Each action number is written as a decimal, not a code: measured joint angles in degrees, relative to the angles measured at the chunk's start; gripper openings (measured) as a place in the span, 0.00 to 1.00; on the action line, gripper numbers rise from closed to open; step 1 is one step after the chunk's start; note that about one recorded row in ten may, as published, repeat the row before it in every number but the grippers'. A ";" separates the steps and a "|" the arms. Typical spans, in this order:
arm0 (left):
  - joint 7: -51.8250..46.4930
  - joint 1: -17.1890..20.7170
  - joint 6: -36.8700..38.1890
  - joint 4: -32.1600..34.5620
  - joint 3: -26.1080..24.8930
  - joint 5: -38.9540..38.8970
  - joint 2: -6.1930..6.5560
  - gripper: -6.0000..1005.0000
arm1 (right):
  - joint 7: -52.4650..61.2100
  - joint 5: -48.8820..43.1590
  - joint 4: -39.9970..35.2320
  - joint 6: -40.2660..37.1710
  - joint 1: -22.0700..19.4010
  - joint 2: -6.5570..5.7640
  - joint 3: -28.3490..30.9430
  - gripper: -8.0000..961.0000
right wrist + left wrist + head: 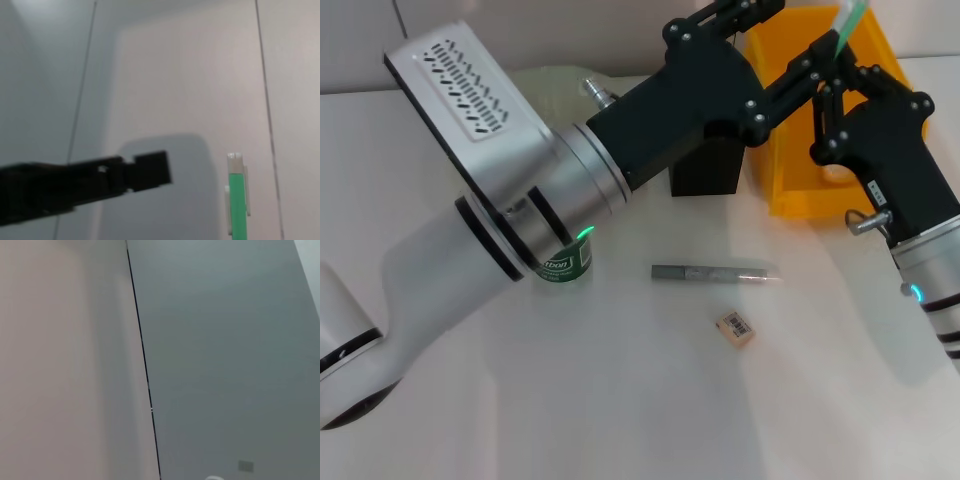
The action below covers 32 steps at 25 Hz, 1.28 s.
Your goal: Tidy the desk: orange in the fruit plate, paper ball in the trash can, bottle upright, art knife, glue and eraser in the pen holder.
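Note:
My right gripper (835, 62) is shut on a slim green stick with a white end (848, 22) (237, 200), held above the yellow trash can (790, 195); I cannot tell whether it is the art knife or the glue. A small pale lump (835, 172), likely the paper ball, lies inside the can. My left gripper (740, 15) hangs high above the black pen holder (705, 170), which its arm partly covers. A slim grey bar (710, 273) and the beige eraser (735, 329) lie on the table. Only the bottle's green label (565, 263) shows under the left arm. The pale fruit plate (555, 80) sits behind that arm. The orange is hidden.
The left arm (520, 190) stretches from the near left across the table's middle to the far centre. The right arm (910, 200) stands along the right edge. Both wrist views face bare walls; a black gripper part (100, 185) shows in the right wrist view.

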 joint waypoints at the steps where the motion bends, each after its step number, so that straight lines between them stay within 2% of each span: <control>1: -2.29 0.20 0.27 0.01 -0.35 1.14 0.13 0.40 | 0.32 0.00 -0.04 0.88 0.08 -0.01 0.87 0.09; 3: -7.24 1.14 1.56 0.10 -1.96 5.71 0.42 0.41 | 0.91 0.00 -0.31 2.69 0.62 -0.02 2.27 0.09; 6: -10.74 3.47 3.21 1.11 -4.46 11.11 0.56 0.55 | 1.05 0.01 -0.66 5.05 2.25 -0.02 3.50 0.09; 8: -12.38 5.85 3.95 2.65 -6.02 14.53 0.64 0.64 | 1.08 0.00 -0.65 7.41 3.86 -0.03 4.51 0.09; 9: -15.53 9.25 5.07 5.34 -8.14 19.44 1.07 0.67 | 1.08 -0.03 -0.61 8.68 4.81 -0.03 4.73 0.09; 10: -15.53 9.25 5.07 5.34 -8.14 19.44 1.07 0.70 | 1.09 -0.05 -0.60 10.02 5.83 -0.03 4.81 0.09; 14: -22.43 14.68 11.23 8.06 -14.64 28.86 1.53 0.83 | 1.11 0.02 -0.51 17.87 10.23 -0.03 5.69 0.09; 18: -26.78 16.81 19.84 5.24 -21.97 34.57 1.26 0.83 | 1.12 0.02 -0.40 21.39 11.74 0.00 6.29 0.09; 19: -26.78 16.81 19.84 5.24 -21.97 34.57 1.26 0.83 | 1.12 0.02 -0.40 22.21 12.00 0.02 6.58 0.09; 20: -27.42 17.01 25.13 1.55 -25.24 35.84 1.16 0.83 | 1.12 0.02 -0.43 23.10 12.25 0.04 6.96 0.09; 27: -26.90 16.49 30.11 -4.89 -28.88 36.04 1.17 0.83 | 1.14 -0.28 -0.78 28.32 12.95 -0.02 7.69 0.09; 32: -26.88 16.40 30.31 -5.45 -29.32 36.10 1.17 0.83 | 1.14 -0.32 -0.87 32.27 14.18 -0.17 7.73 0.09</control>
